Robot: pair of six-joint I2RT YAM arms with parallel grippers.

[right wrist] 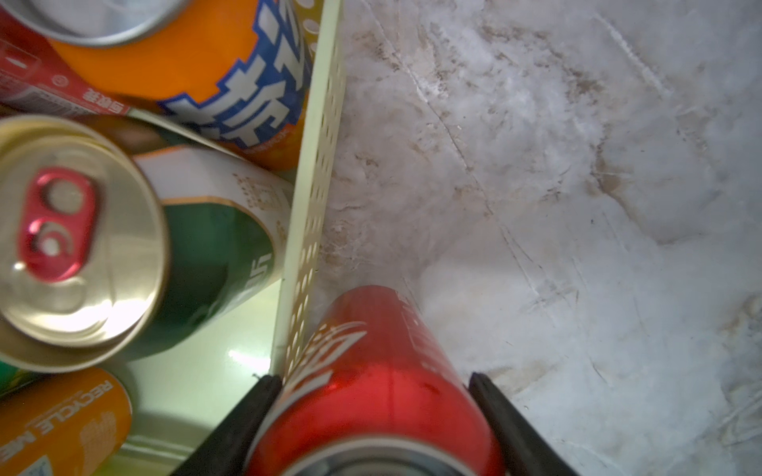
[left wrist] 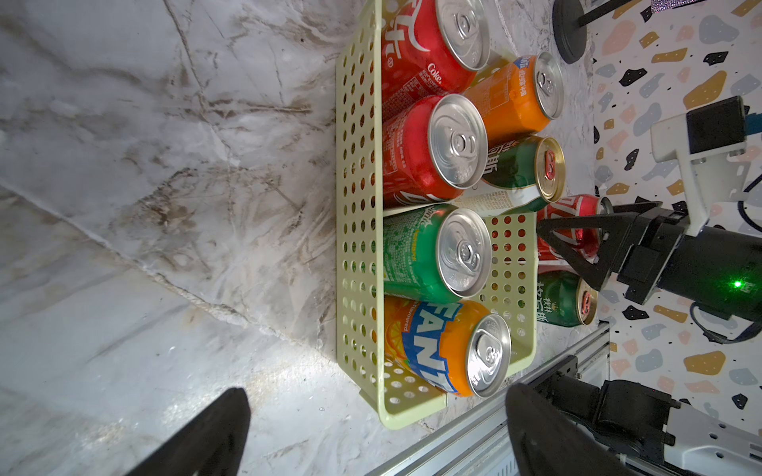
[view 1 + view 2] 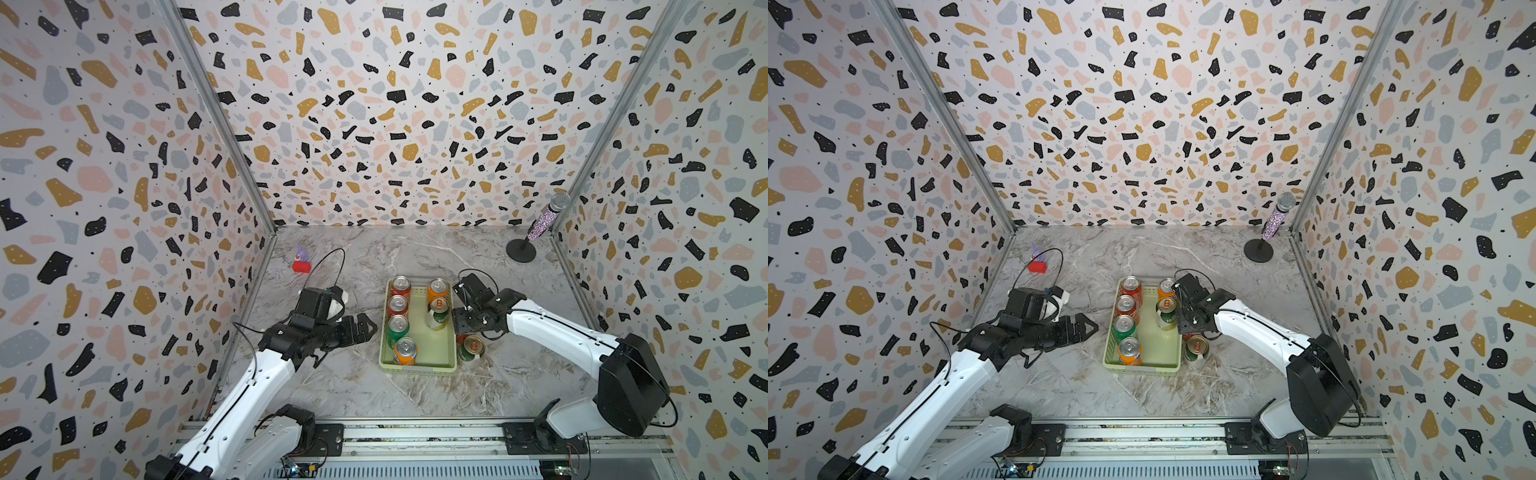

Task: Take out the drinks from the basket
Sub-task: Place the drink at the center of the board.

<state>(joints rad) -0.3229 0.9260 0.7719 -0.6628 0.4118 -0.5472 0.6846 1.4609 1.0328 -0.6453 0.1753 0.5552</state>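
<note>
Right wrist, right tool (image 1: 371, 385) gripping red can (image 1: 383, 416), beside basket (image 1: 314, 185)

A grey-white, marble-patterned counter (image 3: 415, 395) with brown veining, enclosed by walls on three sides. Near its middle sits a pale yellow-green perforated basket (image 3: 417, 368), its long sides running front to back. Just outside the basket's right wall, near the front corner, a dark green can (image 3: 471, 349) stands upright on the counter, gold top up. A red can (image 1: 371, 391) is just behind it, against the same wall (whether its base touches the surface cannot be told). A microphone stand (image 3: 520, 250) with a round black base occupies the far right corner. Near the far left wall lies a small red block (image 3: 302, 266) with a purple figure (image 3: 300, 251) on it.
</note>
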